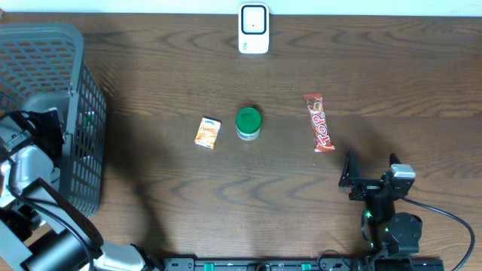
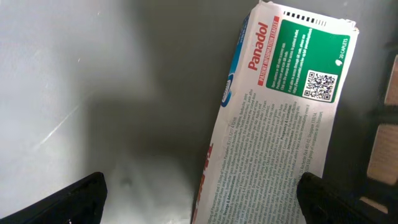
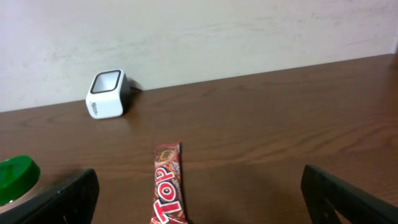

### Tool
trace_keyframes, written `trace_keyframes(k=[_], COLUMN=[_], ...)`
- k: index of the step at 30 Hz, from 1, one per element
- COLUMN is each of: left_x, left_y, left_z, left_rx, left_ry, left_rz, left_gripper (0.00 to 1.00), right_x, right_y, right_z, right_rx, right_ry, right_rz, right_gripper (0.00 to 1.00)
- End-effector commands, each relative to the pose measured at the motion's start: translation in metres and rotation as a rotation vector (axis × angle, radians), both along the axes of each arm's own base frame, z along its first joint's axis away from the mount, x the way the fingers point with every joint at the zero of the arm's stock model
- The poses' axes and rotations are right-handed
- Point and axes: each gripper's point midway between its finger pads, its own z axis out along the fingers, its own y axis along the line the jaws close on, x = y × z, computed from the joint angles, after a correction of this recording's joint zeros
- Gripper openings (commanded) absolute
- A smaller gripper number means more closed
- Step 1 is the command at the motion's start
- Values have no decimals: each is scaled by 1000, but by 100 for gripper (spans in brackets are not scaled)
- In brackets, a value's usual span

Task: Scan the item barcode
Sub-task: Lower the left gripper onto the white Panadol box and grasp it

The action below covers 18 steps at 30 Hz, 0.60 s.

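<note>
Right pincer (image 3: 199, 193) jaws wide apart; Top bar (image 3: 168, 185) on table ahead; white scanner (image 3: 107, 94) beyond; green lid (image 3: 17, 172) left.

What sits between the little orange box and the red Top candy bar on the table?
A small jar with a green lid stands between the orange box and the Top candy bar, apart from both. The overhead view shows this best.

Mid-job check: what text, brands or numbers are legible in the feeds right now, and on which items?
"Panadol": red lettering on the white box in the left wrist view.
"20 CAPLETS": on that box's green panel, next to a QR code.
"TOP": on the red candy bar.
Too small to read: the box's fine print and the small orange carton.
</note>
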Motion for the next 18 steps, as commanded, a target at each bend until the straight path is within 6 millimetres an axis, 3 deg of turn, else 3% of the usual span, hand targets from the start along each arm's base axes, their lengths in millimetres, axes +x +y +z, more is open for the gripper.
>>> trace_keyframes(k=[1, 9, 13, 18], left_x=[-12, -29, -52, -55], left_y=[6, 52, 78, 77], left_z=[-22, 12, 40, 54], left_rx=[30, 171, 227, 223], left_ry=[89, 62, 24, -12], left_rz=[19, 294, 491, 474], left_gripper=[98, 98, 98, 98], right_x=[0, 0, 0, 0], right_y=[2, 2, 2, 2], right_z=[0, 0, 0, 0], right_rx=[-7, -7, -7, -7], right_ry=[0, 0, 0, 0], right_rz=[10, 9, 10, 10], right_gripper=[99, 99, 99, 99])
